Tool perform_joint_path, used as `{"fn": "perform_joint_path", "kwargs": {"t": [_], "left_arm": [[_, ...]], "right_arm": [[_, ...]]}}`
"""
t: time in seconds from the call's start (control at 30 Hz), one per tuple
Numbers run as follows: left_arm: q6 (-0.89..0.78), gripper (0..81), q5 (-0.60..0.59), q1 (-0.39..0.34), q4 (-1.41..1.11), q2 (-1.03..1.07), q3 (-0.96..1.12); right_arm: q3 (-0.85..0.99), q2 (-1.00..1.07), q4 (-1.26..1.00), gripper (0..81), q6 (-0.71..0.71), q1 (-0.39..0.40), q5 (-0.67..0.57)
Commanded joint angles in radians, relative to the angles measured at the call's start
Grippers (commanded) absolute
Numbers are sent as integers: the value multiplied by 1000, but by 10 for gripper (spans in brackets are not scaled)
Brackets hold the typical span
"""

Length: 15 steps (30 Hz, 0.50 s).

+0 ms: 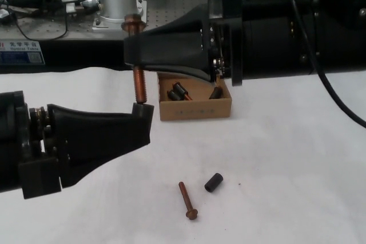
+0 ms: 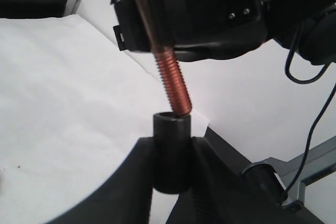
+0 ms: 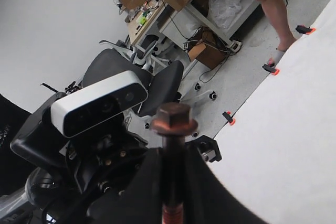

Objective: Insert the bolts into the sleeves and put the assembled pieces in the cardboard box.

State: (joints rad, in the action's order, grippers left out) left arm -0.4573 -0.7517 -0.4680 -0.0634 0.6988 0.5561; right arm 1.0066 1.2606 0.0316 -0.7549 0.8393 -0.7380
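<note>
Left gripper (image 1: 141, 119) low at left, fingers closed on a black sleeve (image 2: 171, 142) held upright, mouth up. Copper bolt (image 2: 171, 80) stands vertical above it, threaded tip just at the sleeve's rim, slightly off to one side. Right gripper (image 1: 136, 50) clamps the bolt's shank below the hex head, fingers closed tight on it. Cardboard box (image 1: 194, 110) sits behind on the white cloth (image 1: 286, 158) with dark pieces (image 1: 180, 92) inside. Loose bolt (image 1: 186, 198) lies near front, loose sleeve (image 1: 213, 182) just beside it, not touching.
</note>
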Motion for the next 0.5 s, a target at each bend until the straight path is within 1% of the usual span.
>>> {"fn": "perform_joint_path", "kwargs": {"t": [0.0,0.27,0.47], "left_arm": [[-15,7,7,3,-51,-2,7],[-41,7,9,3,-51,-2,7],[-46,7,50,3,-100,-2,7]], "right_arm": [[1,2,-2,28,-1,2,-13],[1,2,-2,28,-1,2,-13],[1,2,0,28,11,2,-13]]}}
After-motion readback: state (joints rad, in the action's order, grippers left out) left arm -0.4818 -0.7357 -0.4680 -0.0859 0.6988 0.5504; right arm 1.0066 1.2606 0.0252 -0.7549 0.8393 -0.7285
